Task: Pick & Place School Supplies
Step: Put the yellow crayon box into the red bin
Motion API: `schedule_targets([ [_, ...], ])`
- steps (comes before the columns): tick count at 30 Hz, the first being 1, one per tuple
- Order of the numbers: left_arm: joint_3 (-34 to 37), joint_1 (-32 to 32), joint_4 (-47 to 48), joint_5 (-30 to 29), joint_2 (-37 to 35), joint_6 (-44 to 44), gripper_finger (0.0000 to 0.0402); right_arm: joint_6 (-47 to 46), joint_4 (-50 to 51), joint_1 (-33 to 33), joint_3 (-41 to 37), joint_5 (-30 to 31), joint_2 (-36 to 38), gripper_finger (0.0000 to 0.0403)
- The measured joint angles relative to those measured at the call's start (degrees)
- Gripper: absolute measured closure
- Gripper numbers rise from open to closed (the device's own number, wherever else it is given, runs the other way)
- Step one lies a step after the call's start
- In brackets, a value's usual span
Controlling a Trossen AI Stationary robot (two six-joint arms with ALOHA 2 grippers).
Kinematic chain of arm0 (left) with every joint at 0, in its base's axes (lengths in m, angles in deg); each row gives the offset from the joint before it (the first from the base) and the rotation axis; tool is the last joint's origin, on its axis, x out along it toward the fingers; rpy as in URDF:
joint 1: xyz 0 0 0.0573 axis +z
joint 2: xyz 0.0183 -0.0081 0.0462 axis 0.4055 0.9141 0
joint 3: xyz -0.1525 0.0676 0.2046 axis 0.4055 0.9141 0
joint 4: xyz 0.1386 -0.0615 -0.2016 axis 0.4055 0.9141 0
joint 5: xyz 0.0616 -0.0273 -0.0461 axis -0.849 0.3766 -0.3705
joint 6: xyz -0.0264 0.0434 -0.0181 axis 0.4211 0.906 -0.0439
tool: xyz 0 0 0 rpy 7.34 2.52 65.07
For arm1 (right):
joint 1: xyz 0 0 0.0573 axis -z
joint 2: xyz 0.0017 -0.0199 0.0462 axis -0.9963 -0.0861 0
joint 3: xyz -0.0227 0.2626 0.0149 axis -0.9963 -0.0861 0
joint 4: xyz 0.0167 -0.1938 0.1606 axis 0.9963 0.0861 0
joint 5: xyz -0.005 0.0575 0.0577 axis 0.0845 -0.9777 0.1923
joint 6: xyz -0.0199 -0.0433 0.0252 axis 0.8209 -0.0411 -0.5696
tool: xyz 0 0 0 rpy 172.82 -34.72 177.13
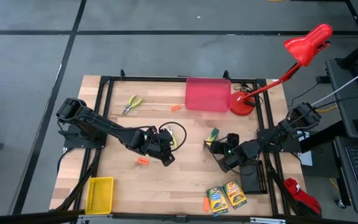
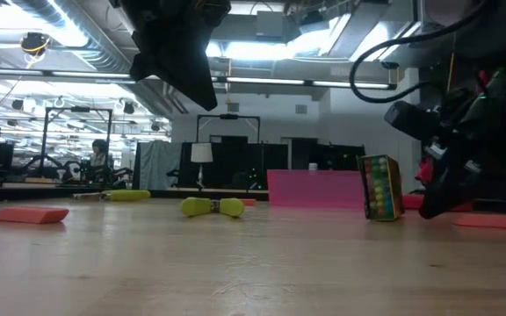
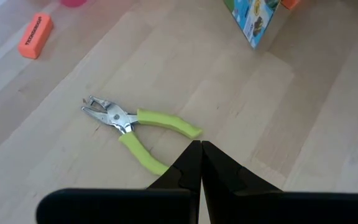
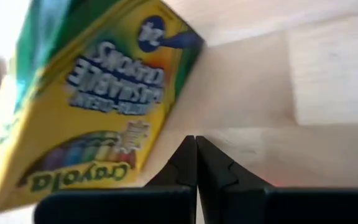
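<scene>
The left end effector [image 1: 166, 157] hangs with its two fingers pressed together and nothing between them, and the pliers [image 3: 138, 129] with yellow-green handles lie flat on the table [image 1: 185, 180] just ahead of its tips. In the left wrist view their long axis runs crosswise to the line of the closed fingers, metal nose to one side and handles splayed toward the other, the nearer handle ending almost under the fingertips. The right end effector [image 1: 219, 155] is likewise pinched shut and empty; a Crayola crayon box [image 4: 86, 93] stands on edge directly in front of it, close enough to fill much of the left half of the right wrist view, though contact cannot be judged. Farther out from the left end effector an orange stubby stick [image 1: 143, 161] rests on the wood, and a second pair of pliers [image 1: 131, 104] lies well beyond, toward the far edge. Two more crayon boxes [image 1: 225, 196] sit near the front edge, nearer the right arm. The red bin [image 1: 208, 94] stands at the back and the yellow bin [image 1: 99, 194] at the left front corner. I judge each arm is nearer its own item, and both must spread their fingers before any grasp.
</scene>
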Motion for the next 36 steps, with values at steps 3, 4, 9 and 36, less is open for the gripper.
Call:
schedule_targets([
  [3, 0.0, 0.0, 0.0, -0.1, 0.0, 0.0, 0.0398, -3.0, 1.2, -1.8, 0.0, 1.8, 0.0, 0.0403],
  [4, 0.0, 0.0, 0.0, -0.4, 0.0, 0.1, 0.0398, -3.7, 1.5, -2.3, 0.0, 3.0, 0.0, 0.0403],
  [9, 0.0, 0.0, -1.8, -1.0, 0.0, 4.0, 0.0397, -5.3, 5.7, -4.0, 2.9, 10.0, 0.0, 0.0403],
  [36, 0.0, 11.7, -15.8, 13.5, 0.5, 14.1, 0.0191, -4.4, 42.9, -16.6, 31.4, 14.6, 1.6, 0.0327],
])
